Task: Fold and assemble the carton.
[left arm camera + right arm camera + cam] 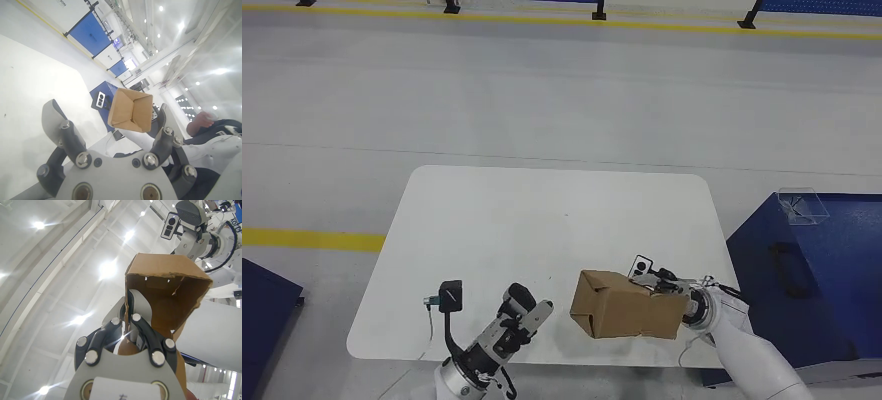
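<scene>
Top view: brown carton [627, 305] on its side over white table [542, 220], by near edge, held at right gripper [674, 292]. Left gripper [529, 312] near carton, not touching.
Left wrist view: left jaws spread wide; carton's facing end flaps folded shut.
Right wrist view: right jaws clamped on carton wall, one finger [140, 301] inside open end.

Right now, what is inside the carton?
One finger of the right gripper sits inside the carton, clamping its wall; bare cardboard otherwise. The finger hides the inner corner behind it.
</scene>
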Controlling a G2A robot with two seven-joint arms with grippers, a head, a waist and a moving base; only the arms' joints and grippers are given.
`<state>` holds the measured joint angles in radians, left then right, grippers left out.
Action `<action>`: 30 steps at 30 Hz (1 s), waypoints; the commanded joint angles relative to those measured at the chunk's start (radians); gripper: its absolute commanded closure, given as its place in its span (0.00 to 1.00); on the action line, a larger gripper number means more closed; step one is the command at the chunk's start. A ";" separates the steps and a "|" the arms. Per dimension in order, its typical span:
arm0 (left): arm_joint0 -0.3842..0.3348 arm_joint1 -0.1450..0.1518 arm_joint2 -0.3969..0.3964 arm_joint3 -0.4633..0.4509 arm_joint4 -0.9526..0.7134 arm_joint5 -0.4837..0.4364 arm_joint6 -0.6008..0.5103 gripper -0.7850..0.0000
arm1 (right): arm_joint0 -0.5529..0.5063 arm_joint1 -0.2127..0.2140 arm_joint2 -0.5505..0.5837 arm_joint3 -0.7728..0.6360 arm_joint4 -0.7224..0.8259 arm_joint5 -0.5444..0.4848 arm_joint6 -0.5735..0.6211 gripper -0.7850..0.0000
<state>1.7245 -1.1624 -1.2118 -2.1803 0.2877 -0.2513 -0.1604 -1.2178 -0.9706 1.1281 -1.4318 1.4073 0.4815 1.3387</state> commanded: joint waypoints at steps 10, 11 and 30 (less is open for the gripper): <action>-0.001 0.000 0.001 0.000 0.012 0.003 -0.001 0.00 | -0.001 0.002 0.045 -0.023 0.105 0.111 -0.287 1.00; -0.001 0.000 0.001 0.000 0.012 0.003 -0.001 0.00 | 0.009 0.002 0.067 -0.040 0.148 0.140 -0.430 1.00; -0.001 0.000 0.001 0.000 0.012 0.003 -0.001 0.00 | 0.067 -0.004 0.124 -0.295 1.139 -0.396 -2.495 1.00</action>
<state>1.7233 -1.1624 -1.2107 -2.1803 0.2995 -0.2485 -0.1617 -1.1731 -0.9698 1.2755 -1.7514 2.5404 0.1494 -1.0774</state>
